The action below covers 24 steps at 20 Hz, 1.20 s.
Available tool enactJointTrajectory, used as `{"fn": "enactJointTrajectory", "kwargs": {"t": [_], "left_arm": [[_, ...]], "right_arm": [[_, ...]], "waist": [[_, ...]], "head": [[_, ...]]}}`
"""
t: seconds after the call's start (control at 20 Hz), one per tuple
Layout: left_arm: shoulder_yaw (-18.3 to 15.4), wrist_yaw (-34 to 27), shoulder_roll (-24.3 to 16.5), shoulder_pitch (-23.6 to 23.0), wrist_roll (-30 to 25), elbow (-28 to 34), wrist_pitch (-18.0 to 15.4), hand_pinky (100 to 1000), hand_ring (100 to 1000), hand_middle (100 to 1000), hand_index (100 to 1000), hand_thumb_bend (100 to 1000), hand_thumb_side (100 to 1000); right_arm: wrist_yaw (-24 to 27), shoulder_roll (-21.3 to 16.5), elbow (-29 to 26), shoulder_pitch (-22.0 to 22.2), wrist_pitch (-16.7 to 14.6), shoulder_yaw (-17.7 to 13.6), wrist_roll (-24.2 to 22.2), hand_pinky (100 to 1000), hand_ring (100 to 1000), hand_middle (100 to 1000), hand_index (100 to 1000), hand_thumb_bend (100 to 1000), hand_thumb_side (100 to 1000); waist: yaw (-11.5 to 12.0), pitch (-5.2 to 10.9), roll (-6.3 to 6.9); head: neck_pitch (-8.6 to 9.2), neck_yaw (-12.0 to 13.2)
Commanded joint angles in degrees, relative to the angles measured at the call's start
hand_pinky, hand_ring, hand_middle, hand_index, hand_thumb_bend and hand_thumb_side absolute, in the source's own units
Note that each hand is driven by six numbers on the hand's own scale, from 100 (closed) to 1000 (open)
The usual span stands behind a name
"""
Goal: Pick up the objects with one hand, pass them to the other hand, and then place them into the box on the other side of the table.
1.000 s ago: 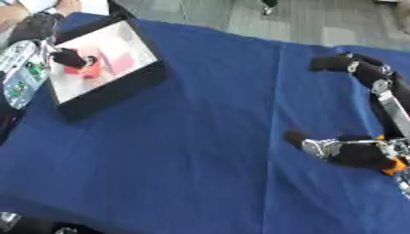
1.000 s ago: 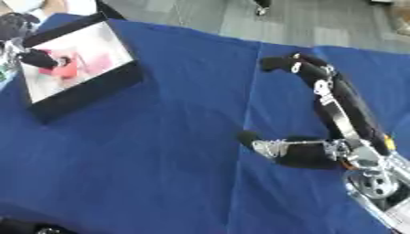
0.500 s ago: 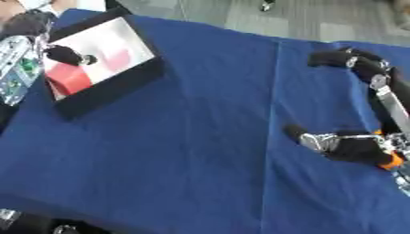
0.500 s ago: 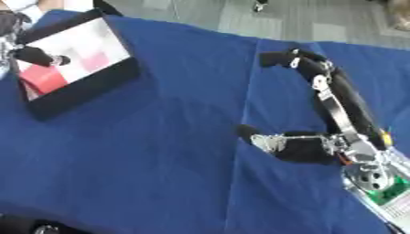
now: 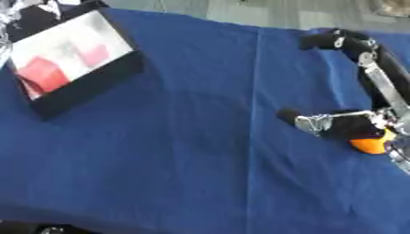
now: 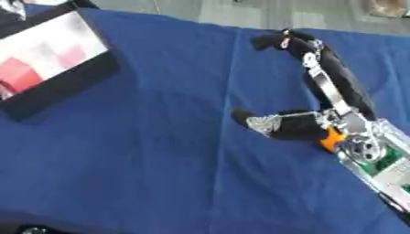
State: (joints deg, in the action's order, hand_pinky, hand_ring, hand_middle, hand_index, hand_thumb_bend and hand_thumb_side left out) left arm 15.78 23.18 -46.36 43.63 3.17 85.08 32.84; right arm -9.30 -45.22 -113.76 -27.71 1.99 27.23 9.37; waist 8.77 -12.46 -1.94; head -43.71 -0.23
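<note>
A black box (image 5: 88, 87) with a white floor stands at the table's far left. A red block (image 5: 44, 75) and a pink thing (image 5: 94, 54) lie inside it. My right hand (image 5: 352, 128) hovers over the blue cloth at the right, open, with one finger arched far up (image 5: 372, 59) and another stretched left (image 5: 300, 121). An orange object (image 5: 370, 145) peeks out from under the heel of that hand. Only a silver and black bit of my left hand (image 5: 8, 11) shows at the top left corner; the rest of it is out of view.
A blue cloth (image 5: 184, 151) covers the table, with a crease running down its middle. Grey floor lies beyond the far edge. A green circuit board (image 6: 384, 164) on my right forearm shows at the right edge.
My left hand has drawn back out of the box and partly out of sight, leaving the red block inside. The camera has shifted. My right hand has stayed over the orange object.
</note>
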Motion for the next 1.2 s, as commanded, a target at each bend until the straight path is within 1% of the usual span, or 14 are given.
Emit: {"fn": "enactJointTrajectory", "kwargs": {"t": [0.05,0.1,0.2,0.3,0.4,0.5,0.65,0.7,0.8,0.9,1.0,1.2], "left_arm": [[-0.6,-7.4,-3.5,-0.7,2.7,6.1,-1.7,940,736,731,837,100,712],[-0.8,-9.3,-3.7,-1.3,3.5,7.0,-2.0,940,736,731,837,100,712],[-1.1,-12.3,-4.0,-2.3,5.3,8.4,-2.2,961,757,753,852,100,767],[-1.3,-14.8,-4.0,-3.0,6.8,9.6,-2.5,968,760,756,853,100,784],[-1.6,-16.6,-4.0,-3.6,8.1,10.6,-2.6,969,762,756,848,100,780],[-1.5,-17.5,-4.3,-4.1,8.8,11.3,-2.4,970,765,758,845,100,778],[-1.3,-17.8,-4.4,-4.3,9.1,11.8,-2.0,970,765,758,844,100,776],[-1.3,-17.8,-4.4,-4.3,9.1,11.9,-1.9,971,765,755,839,100,774],[-1.1,-17.7,-4.4,-4.3,9.0,12.0,-1.8,970,764,754,838,100,770],[-1.1,-17.7,-4.2,-4.2,9.0,12.2,-1.8,972,762,753,837,100,771],[-1.0,-17.9,-4.0,-4.0,9.0,12.4,-1.8,973,760,749,834,100,770],[-1.1,-18.7,-3.6,-3.8,9.4,13.3,-2.0,972,752,741,829,100,763]], "right_arm": [[2.4,-4.3,-0.8,0.5,1.0,-4.8,-6.1,854,835,723,813,628,210],[3.4,-5.1,-0.8,0.9,1.1,-6.1,-8.1,854,835,723,813,628,210],[5.1,-7.6,-0.8,2.0,0.7,-8.5,-12.9,874,853,747,820,614,195],[6.0,-10.1,-0.8,3.3,-0.8,-10.6,-18.4,883,863,758,822,609,193],[6.4,-12.2,-0.8,4.6,-2.1,-12.4,-23.3,891,874,776,835,607,191],[6.1,-13.9,-0.8,5.6,-2.9,-14.0,-26.6,896,879,781,839,603,192],[6.0,-15.6,-0.8,6.4,-3.0,-15.6,-28.9,897,879,782,840,600,190],[6.0,-15.9,-0.8,6.6,-2.9,-15.8,-29.2,903,881,793,846,597,202],[4.5,-18.1,-0.8,7.3,-1.3,-16.7,-30.3,907,879,796,846,594,201],[2.4,-19.6,-0.8,7.9,-0.1,-17.1,-31.5,913,881,803,848,595,205],[0.3,-20.0,-0.8,8.5,0.7,-17.2,-32.0,914,878,800,844,587,194],[-3.1,-20.0,-0.8,9.0,2.4,-17.0,-31.1,915,872,791,839,570,176]], "waist": [[-0.2,1.46,-0.69],[-0.3,1.51,-0.74],[-0.3,1.65,-0.9],[-0.3,1.68,-0.99],[-0.2,1.64,-1.06],[-0.2,1.56,-1.07],[-0.1,1.43,-1.08],[-0.1,1.4,-1.1],[0.1,1.22,-1.16],[0.3,1.11,-1.21],[0.5,0.98,-1.2],[0.8,0.66,-1.11]], "head": [[-0.39,-1.7],[-0.4,-1.9],[-0.41,-2.8],[-0.41,-3.7],[-0.41,-4.5],[-0.41,-5.0],[-0.41,-5.4],[-0.41,-5.5],[-0.41,-6.3],[-0.41,-6.7],[-0.3,-7.1],[0.12,-7.9]]}}
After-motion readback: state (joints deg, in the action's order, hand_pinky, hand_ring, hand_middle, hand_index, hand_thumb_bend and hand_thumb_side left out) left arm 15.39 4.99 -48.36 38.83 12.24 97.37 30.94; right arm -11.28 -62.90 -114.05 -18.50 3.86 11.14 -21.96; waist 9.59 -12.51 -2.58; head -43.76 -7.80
